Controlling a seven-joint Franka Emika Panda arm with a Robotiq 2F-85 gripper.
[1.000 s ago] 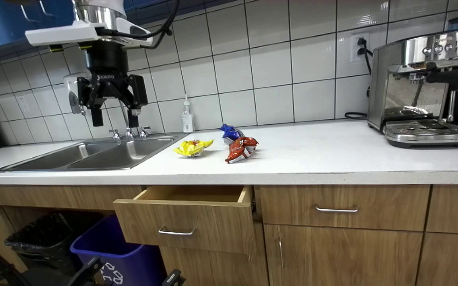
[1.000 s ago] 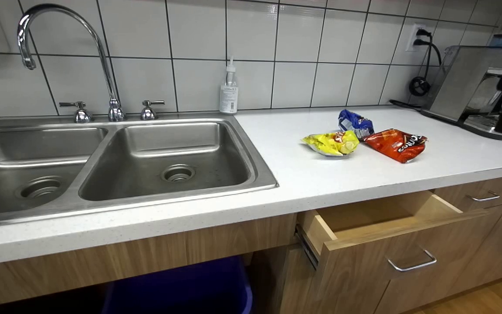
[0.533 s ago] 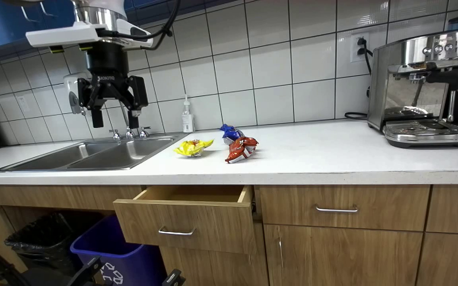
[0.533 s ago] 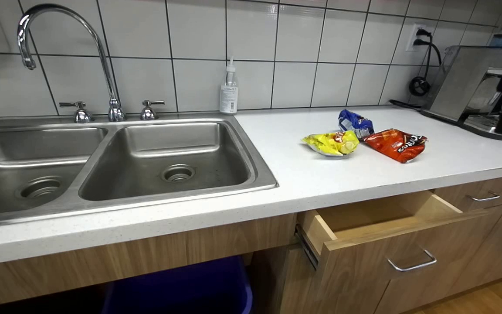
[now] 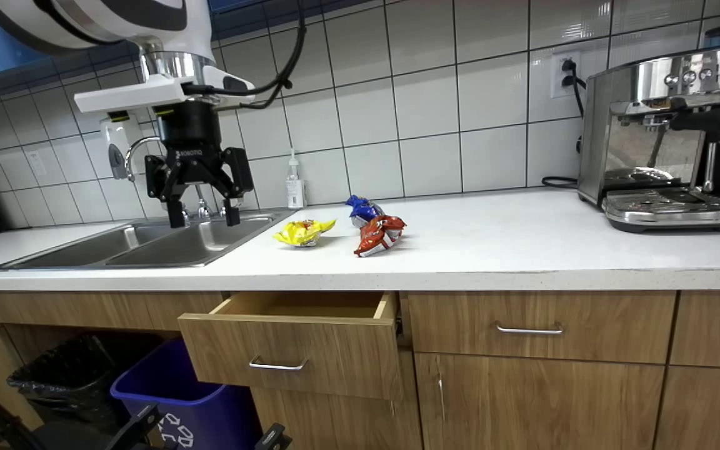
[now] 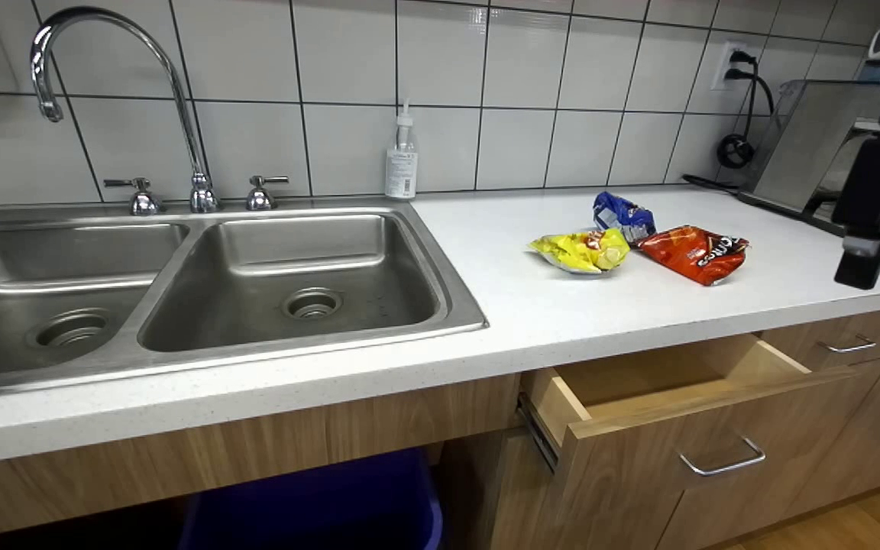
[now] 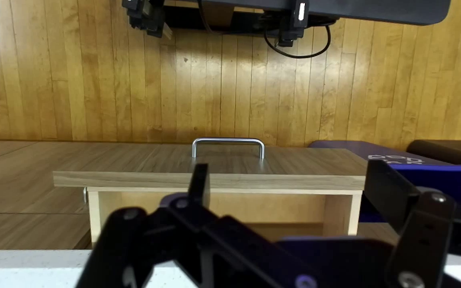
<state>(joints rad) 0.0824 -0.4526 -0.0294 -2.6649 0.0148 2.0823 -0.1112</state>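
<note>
Drawer stands pulled out beneath the counter, jutting past its front edge; we look into its pale wooden inside, though the back part is hidden. Above the drawer and apart from it hangs the gripper, spread wide; in the wrist view we look past its fingers onto the drawer's handle. On the counter behind lie a yellow snack bag, nearest the right edge of the sink, a red snack bag farther right, and a blue snack bag closer to the counter's back edge. We cannot tell whether the red and blue ones touch. The sink has two basins, each showing its drain, and a pump bottle stands at its back right corner. Under the counter, left of the drawer, we see a blue bin, its bottom hidden, and a black trash bag, its mouth open.
</note>
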